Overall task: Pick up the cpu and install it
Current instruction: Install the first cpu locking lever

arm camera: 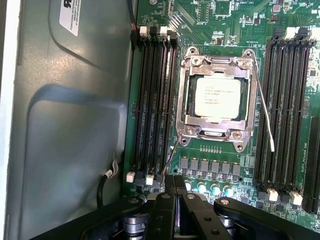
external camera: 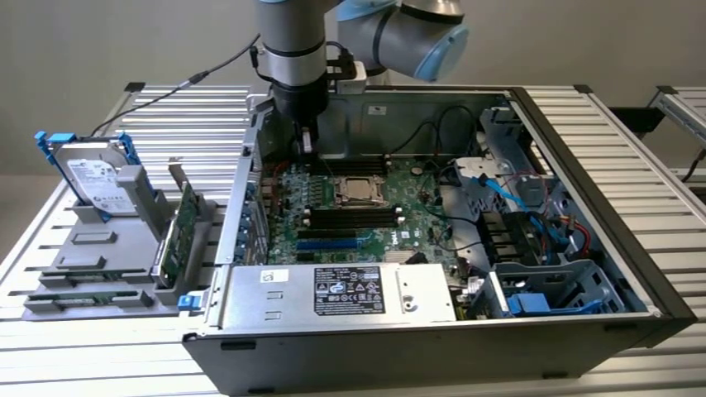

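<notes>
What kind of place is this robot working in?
Probably a robotics lab bench for computer assembly: an open computer case on a slatted metal table, a robot arm reaching into it, a hard drive in a grey fixture.

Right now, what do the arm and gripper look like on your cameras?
The arm is silver-grey tubing with rounded joints and a light blue cap; its wrist end turns black. A thin dark cable trails off it. The gripper is matte black, with bolted linkage bars and two slim fingers.
</notes>
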Controlling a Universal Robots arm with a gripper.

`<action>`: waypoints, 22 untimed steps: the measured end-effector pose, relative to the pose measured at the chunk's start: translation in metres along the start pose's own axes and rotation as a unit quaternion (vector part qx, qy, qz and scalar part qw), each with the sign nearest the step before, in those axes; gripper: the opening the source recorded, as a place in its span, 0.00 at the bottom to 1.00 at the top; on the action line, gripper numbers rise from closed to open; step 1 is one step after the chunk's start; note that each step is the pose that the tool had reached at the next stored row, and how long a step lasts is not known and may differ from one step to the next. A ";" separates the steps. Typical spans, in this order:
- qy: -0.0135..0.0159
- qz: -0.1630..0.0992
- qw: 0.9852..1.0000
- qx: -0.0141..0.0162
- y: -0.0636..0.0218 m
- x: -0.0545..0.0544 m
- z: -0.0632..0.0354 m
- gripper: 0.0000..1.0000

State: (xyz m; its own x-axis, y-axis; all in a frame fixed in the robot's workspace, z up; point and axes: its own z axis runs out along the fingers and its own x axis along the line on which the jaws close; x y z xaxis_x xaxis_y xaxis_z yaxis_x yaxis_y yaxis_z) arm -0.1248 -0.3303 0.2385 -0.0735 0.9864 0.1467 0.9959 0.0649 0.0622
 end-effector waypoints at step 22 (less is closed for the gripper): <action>-0.011 0.147 0.989 -0.019 0.0001 -0.001 0.0009 0.11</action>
State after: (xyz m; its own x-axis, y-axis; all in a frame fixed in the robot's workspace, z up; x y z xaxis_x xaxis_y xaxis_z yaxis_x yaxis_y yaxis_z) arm -0.1245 -0.3313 0.2375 0.2196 0.9652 0.1421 0.9716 -0.2296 0.0580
